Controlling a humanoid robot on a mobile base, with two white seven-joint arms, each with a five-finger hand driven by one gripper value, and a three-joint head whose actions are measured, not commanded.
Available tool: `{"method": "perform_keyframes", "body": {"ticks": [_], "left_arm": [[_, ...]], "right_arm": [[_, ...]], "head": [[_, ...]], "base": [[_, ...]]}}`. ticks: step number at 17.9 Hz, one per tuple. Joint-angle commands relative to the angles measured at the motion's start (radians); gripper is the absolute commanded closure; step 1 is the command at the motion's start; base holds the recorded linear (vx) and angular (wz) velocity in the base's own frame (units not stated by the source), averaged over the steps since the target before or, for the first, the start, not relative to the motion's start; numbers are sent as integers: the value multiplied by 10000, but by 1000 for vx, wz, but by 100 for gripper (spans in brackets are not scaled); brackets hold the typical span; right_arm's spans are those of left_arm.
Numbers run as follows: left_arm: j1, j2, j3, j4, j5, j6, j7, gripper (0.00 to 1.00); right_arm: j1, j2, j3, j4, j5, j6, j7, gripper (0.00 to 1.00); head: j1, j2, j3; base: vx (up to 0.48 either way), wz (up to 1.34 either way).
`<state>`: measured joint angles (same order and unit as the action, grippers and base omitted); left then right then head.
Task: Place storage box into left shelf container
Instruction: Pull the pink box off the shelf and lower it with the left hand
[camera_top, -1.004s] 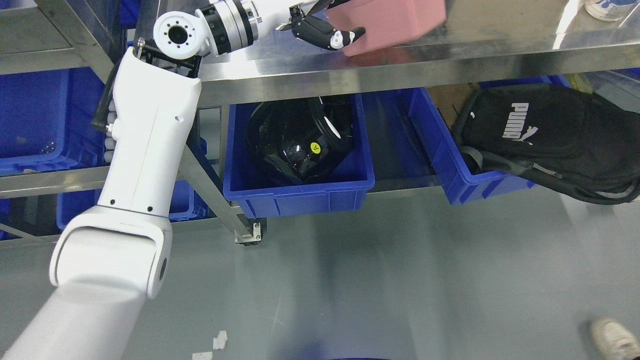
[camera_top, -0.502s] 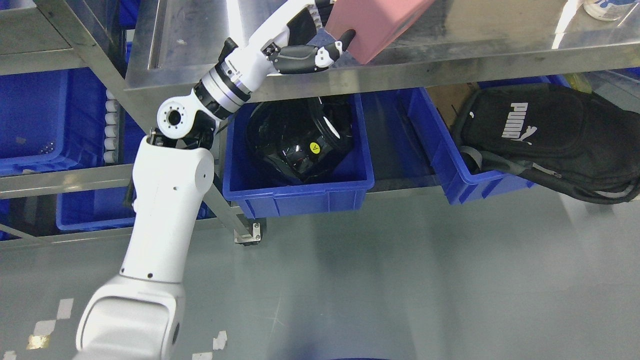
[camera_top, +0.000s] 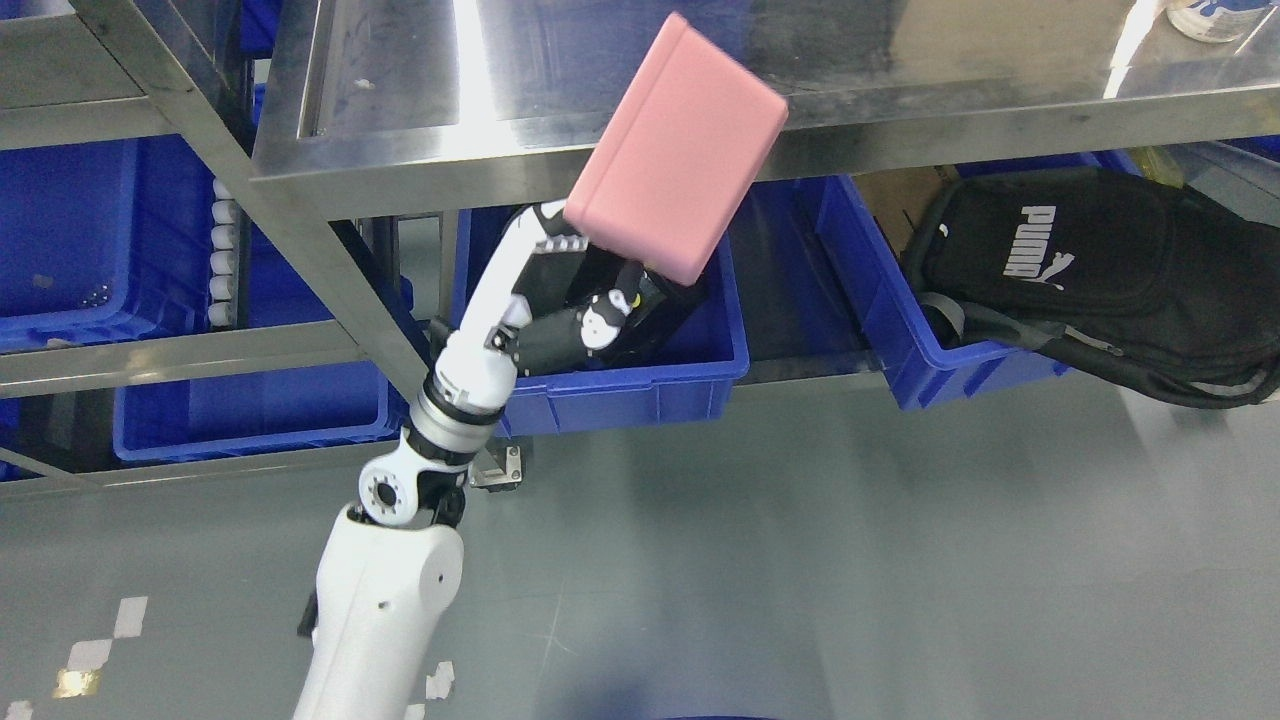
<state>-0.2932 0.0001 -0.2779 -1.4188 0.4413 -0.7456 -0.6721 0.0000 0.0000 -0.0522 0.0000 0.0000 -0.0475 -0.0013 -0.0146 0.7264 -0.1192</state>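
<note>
the pink storage box (camera_top: 675, 200) is up in the air in front of the steel tabletop (camera_top: 400, 110), tilted, its long axis running from lower left to upper right, its broad face turned toward the camera. the left robot hand (camera_top: 590, 300) sits just below its lower edge, dark fingers (camera_top: 605, 315) curled up against the underside and seemingly clamping it, though the contact itself is hidden behind the box. directly under box and hand is a blue bin (camera_top: 620, 385) that already holds a black object. the left shelf container (camera_top: 60, 240), another blue bin on the neighbouring rack, lies well off to the left, past the rack's slanted steel post (camera_top: 330, 260). so the carry has to go leftward, and the box's tilt probably needs levelling to clear that frame. the right arm does not show.
</note>
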Motion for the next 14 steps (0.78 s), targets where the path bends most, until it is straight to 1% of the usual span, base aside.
{"method": "perform_keyframes", "body": {"ticks": [1,3,6,8,11,13,14], "left_arm": [[3173,173,-381,-1781,189,-398,48,98],[3713,173,-229,-1385,265,-398,338,96],[4081,173,232,-433,404,-398,1884,96],[4251,173,324,-400,404,-398,2546,96],[4511,213,508,-431,480,-398,2794,96],[4634,259,509,-431,710,-398,2764,96],[4650,290,524,-446,726,-398,2718,96]], "right_arm": [[-46,-175,0,-174,-215,-16,-2,0],[-46,-175,0,-174,-215,-31,-2,0],[-46,-175,0,-174,-215,-31,-17,0],[-46,-175,0,-174,-215,-16,-17,0],[-46,-175,0,-174,-215,-16,-17,0],[-46,-175,0,-174,-215,-16,-2,0],[-46,-175,0,-174,-215,-16,-17,0]], "head": [[0,0,0],[0,0,0],[0,0,0],[0,0,0],[0,0,0],[0,0,0],[0,0,0]], "base": [[0,0],[0,0],[3,20],[1,133],[-15,486],[14,982],[36,1604]]}}
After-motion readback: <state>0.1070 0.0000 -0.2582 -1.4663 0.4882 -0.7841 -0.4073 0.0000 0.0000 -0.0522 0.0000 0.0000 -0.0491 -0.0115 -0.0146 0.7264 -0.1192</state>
